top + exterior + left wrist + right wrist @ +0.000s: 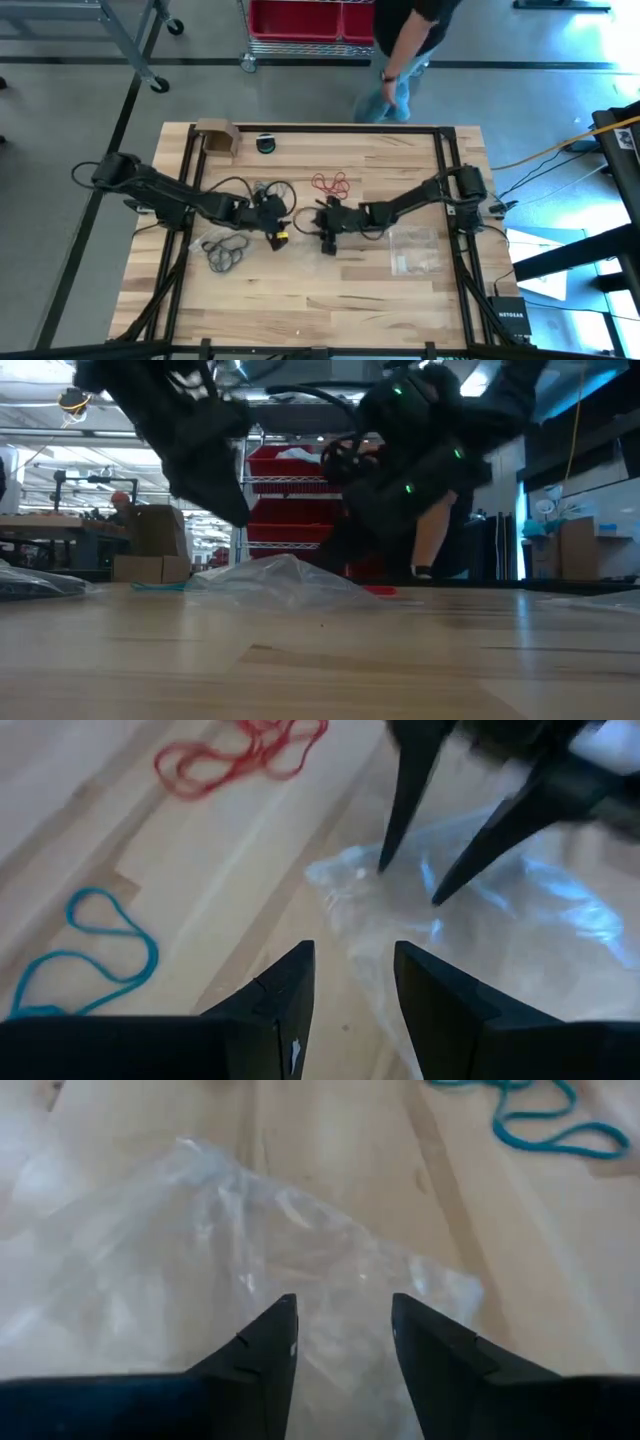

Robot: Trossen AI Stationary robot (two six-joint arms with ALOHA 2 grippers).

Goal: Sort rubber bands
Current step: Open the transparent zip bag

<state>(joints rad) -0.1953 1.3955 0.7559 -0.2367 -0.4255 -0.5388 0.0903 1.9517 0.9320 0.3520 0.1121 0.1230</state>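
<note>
A crumpled clear plastic bag (pixel 470 920) lies on the table's middle, between my two grippers. Red rubber bands (pixel 330 183) lie beyond it toward the far edge. A teal rubber band (pixel 95 945) lies flat beside it. Black rubber bands (pixel 225 250) lie in a heap to the left. My left gripper (pixel 355 980) is open, slanting down at the bag's edge. My right gripper (pixel 345 1340) is open too and slants down over the bag from the other side. In the left wrist view its fingertips (pixel 383 868) stand at the bag's surface. My right gripper has its two spread fingertips (pixel 435 900) at the crumpled top of the clear bag, coming slanting down from the table's right. I cannot tell whether they touch the plastic. The bag lies on the table.
A second clear bag (pixel 415 250) lies flat at the right. A small cardboard box (pixel 215 135) and a dark round object (pixel 265 143) sit at the far edge. A person (pixel 405 50) stands beyond the table. Bare wood stretches along the near edge.
</note>
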